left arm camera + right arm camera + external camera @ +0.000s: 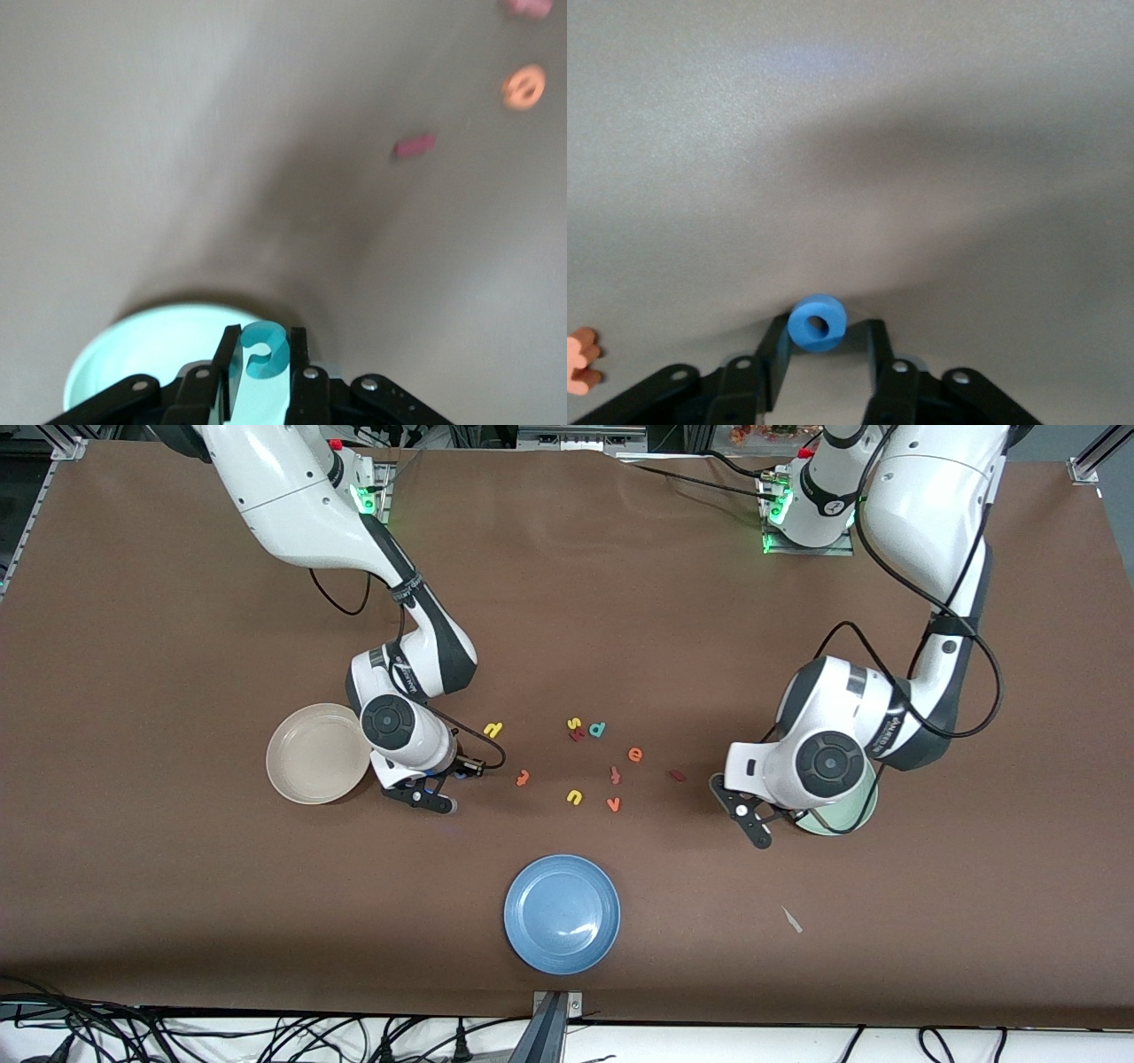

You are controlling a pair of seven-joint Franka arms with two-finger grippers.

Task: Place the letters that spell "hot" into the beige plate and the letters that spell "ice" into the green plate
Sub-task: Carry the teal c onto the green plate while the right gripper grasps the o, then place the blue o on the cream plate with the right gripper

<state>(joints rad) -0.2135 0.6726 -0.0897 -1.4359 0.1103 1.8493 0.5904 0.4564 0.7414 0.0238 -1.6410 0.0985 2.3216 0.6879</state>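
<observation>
My left gripper (265,335) is shut on the teal "c" (266,354), held over the rim of the green plate (133,345); most of the plate (855,815) is hidden under the left wrist. My right gripper (828,326) sits low beside the beige plate (314,753), open narrowly around the blue "o" (818,323). One finger touches the ring and a small gap shows at the other. On the table lie the orange "t" (523,778), orange "e" (634,755) and dark red "i" (677,775). I cannot tell which of two yellow hooked letters (493,729) (574,797) is the "h".
A blue plate (562,914) lies nearer the front camera than the letters. Other loose letters are a teal "d" (598,730), a yellow "s" (574,724), a redder t-like letter (616,775) and an orange "v" (613,804). A white scrap (791,919) lies near the front edge.
</observation>
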